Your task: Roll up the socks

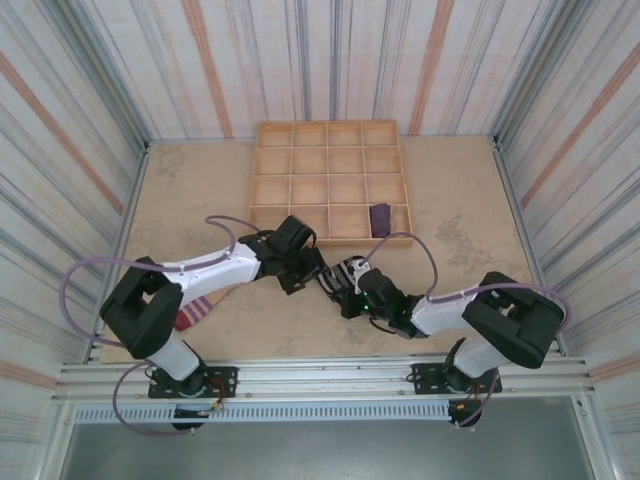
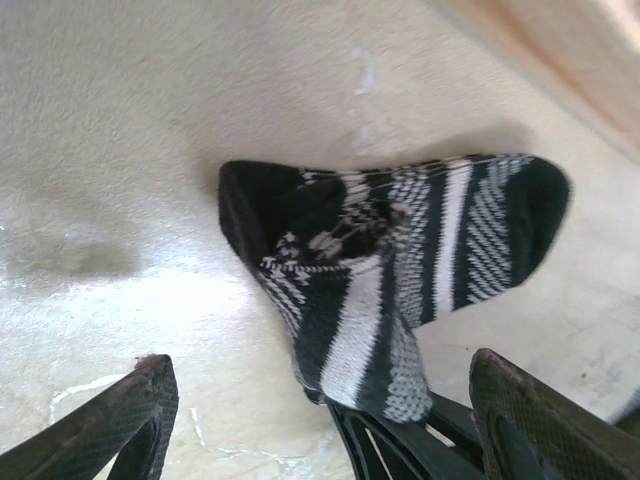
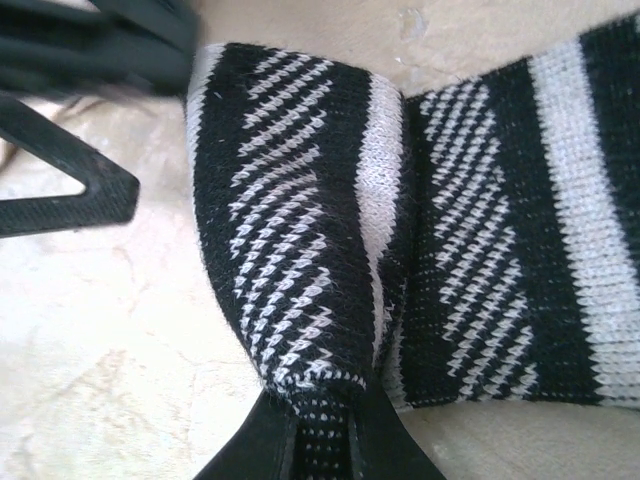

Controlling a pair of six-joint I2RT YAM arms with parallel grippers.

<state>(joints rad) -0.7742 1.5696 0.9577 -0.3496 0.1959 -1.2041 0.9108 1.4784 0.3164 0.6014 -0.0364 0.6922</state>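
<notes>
this looked like a robotics lab test cell: a beige tabletop (image 1: 200, 190) boxed in by striped panel walls (image 1: 330, 60), a left arm (image 1: 205, 268) and right arm (image 1: 445, 308) bolted to an aluminium rail (image 1: 320, 376) at its near edge, purple cables (image 1: 72, 282) looping loose

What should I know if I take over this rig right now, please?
Left tool: open, poised over the striped sock, not gripping it.
Right tool: shut on a fold of that sock, mid-table.
Purple sock: bundled in the tray's near-right compartment; looks done.
Red sock: flat on the table, partly under the left arm; not rolled.
Left to do: finish rolling the striped sock, then the red one.
</notes>
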